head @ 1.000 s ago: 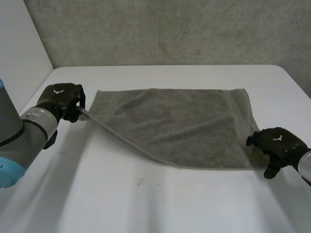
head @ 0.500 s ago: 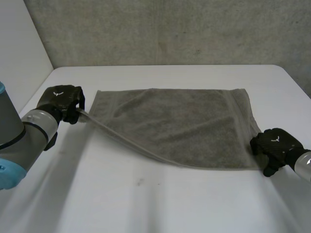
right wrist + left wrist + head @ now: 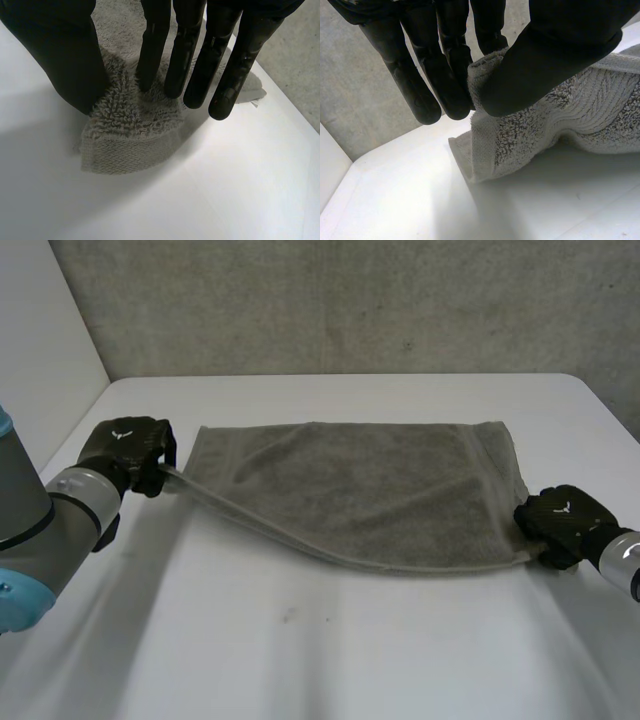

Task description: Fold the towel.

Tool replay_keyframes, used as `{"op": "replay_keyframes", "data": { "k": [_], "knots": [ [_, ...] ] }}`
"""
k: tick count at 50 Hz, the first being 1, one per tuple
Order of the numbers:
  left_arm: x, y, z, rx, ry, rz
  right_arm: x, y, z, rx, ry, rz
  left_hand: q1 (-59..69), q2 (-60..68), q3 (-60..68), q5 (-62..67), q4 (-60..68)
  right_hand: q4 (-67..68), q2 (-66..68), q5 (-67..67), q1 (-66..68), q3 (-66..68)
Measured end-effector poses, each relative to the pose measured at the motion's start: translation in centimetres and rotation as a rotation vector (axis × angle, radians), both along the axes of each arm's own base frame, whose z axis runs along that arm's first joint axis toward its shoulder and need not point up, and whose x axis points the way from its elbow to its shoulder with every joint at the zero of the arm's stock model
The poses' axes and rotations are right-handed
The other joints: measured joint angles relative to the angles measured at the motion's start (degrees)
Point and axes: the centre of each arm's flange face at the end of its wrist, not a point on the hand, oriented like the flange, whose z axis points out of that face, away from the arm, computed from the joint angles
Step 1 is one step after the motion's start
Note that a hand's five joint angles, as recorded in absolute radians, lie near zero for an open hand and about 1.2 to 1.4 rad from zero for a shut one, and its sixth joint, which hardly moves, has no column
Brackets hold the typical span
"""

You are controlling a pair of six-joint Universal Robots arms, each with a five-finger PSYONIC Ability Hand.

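A grey towel [image 3: 370, 490] lies spread across the white table [image 3: 300, 660]. My left hand [image 3: 128, 445] holds its near left corner a little above the table, so the near edge sags away from it. In the left wrist view the thumb [image 3: 560, 45] pinches that corner [image 3: 490, 75] against the fingers. My right hand [image 3: 560, 520] is at the near right corner. In the right wrist view its thumb [image 3: 55, 45] and fingers [image 3: 200, 60] close on the bunched corner [image 3: 130, 130], which still rests on the table.
A grey wall [image 3: 350, 300] runs behind the table's far edge. Bare tabletop stretches in front of the towel and beside both hands. The table's right edge is close to my right hand.
My right hand has slid in onto the near right corner and curled its fingers and thumb onto it, bunching the cloth. The left hand has kept its hold and barely moved.
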Motion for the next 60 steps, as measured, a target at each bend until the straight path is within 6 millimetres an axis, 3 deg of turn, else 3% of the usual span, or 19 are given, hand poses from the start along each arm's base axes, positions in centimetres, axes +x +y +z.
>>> {"op": "replay_keyframes", "data": {
  "k": [14, 22, 28, 29, 31, 34, 36, 38, 41, 45, 48, 56, 57, 58, 59, 60],
  "knots": [
    [0.1, -0.1, -0.3, 0.010, -0.002, 0.004, 0.9, -0.6, 0.6, -0.032, 0.007, 0.029, 0.00, 0.00, 0.00, 0.00, 0.00, 11.53, 10.84, 11.93, 9.20, 11.09],
    [0.2, 0.4, -0.1, 0.022, -0.010, 0.001, 0.9, 0.5, 1.8, 0.009, 0.010, 0.029, 0.00, 0.00, 0.00, 0.00, 0.01, 16.83, 15.91, 16.49, 11.55, 16.45],
    [0.8, 2.6, 0.3, 0.098, -0.065, -0.006, 0.6, 2.7, 2.9, 0.134, 0.038, 0.044, 0.00, 0.00, 0.00, 0.00, 0.00, 16.89, 15.91, 16.75, 11.55, 16.46],
    [1.2, 3.9, 0.2, 0.151, -0.110, -0.012, -0.1, 4.0, 3.7, 0.223, 0.065, 0.050, 0.00, 0.00, 0.00, 0.00, 0.00, 16.90, 15.91, 16.79, 11.55, 16.46],
    [1.2, 3.9, 0.2, 0.151, -0.110, -0.012, -0.1, 4.0, 3.7, 0.223, 0.065, 0.050, 0.00, 0.00, 0.00, 0.00, 0.00, 16.90, 15.91, 16.79, 11.55, 16.46],
    [2.5, 6.8, 0.0, 0.272, -0.209, -0.028, -1.9, 6.3, 5.6, 0.384, 0.116, 0.060, 0.00, 0.00, 0.00, 0.00, 0.00, 16.90, 15.91, 16.91, 11.55, 16.46],
    [2.6, 7.0, 0.0, 0.281, -0.216, -0.030, -2.1, 6.5, 5.9, 0.398, 0.121, 0.063, 0.00, 0.00, 0.00, 0.00, 0.01, 16.90, 15.91, 16.91, 11.55, 16.46],
    [3.0, 8.4, 0.2, 0.311, -0.243, -0.045, -3.1, 7.5, 7.8, 0.455, 0.148, 0.086, 0.00, 0.00, 0.00, 0.00, 0.00, 16.91, 15.91, 17.01, 11.55, 16.46],
    [3.1, 8.7, 0.3, 0.306, -0.245, -0.056, -3.6, 7.5, 8.9, 0.458, 0.159, 0.089, 0.00, 0.00, 0.00, 0.00, 0.00, 16.91, 15.91, 17.02, 11.55, 16.46],
    [2.8, 7.7, 0.7, 0.250, -0.230, -0.068, -4.0, 6.3, 10.1, 0.413, 0.161, 0.055, 0.00, 0.00, 0.00, 0.00, 0.00, 16.91, 15.91, 17.02, 11.55, 16.47],
    [2.3, 5.4, 0.8, 0.193, -0.217, -0.069, -3.4, 4.3, 9.9, 0.366, 0.153, 0.026, 0.00, 0.00, 0.00, 0.00, 0.00, 16.92, 15.91, 17.02, 11.55, 16.47],
    [0.5, -1.6, -0.6, 0.111, -0.194, -0.063, 0.2, -0.6, 7.5, 0.272, 0.172, -0.005, 0.00, 0.00, 0.00, 0.00, 0.01, 16.92, 15.91, 17.03, 11.55, 16.55],
    [0.5, -1.6, -0.6, 0.111, -0.194, -0.063, 0.2, -0.6, 7.5, 0.272, 0.172, -0.005, 0.00, 0.00, 0.00, 0.00, 0.01, 16.92, 15.91, 17.03, 11.55, 16.55],
    [0.0, -3.3, -1.2, 0.095, -0.190, -0.062, 1.3, -2.2, 6.5, 0.228, 0.171, -0.016, 0.00, 0.00, 0.00, 0.00, 0.01, 16.92, 15.91, 17.03, 11.55, 16.55],
    [0.0, -3.3, -1.2, 0.095, -0.190, -0.062, 1.3, -2.2, 6.5, 0.228, 0.171, -0.016, 0.00, 0.00, 0.00, 0.00, 0.01, 16.92, 15.91, 17.03, 11.55, 16.55],
    [-0.6, -4.6, -1.6, 0.080, -0.187, -0.060, 1.9, -3.1, 5.9, 0.192, 0.165, -0.023, 0.00, 0.00, 0.00, 0.00, 0.01, 16.92, 15.91, 17.03, 11.55, 16.55]
  ]
}}
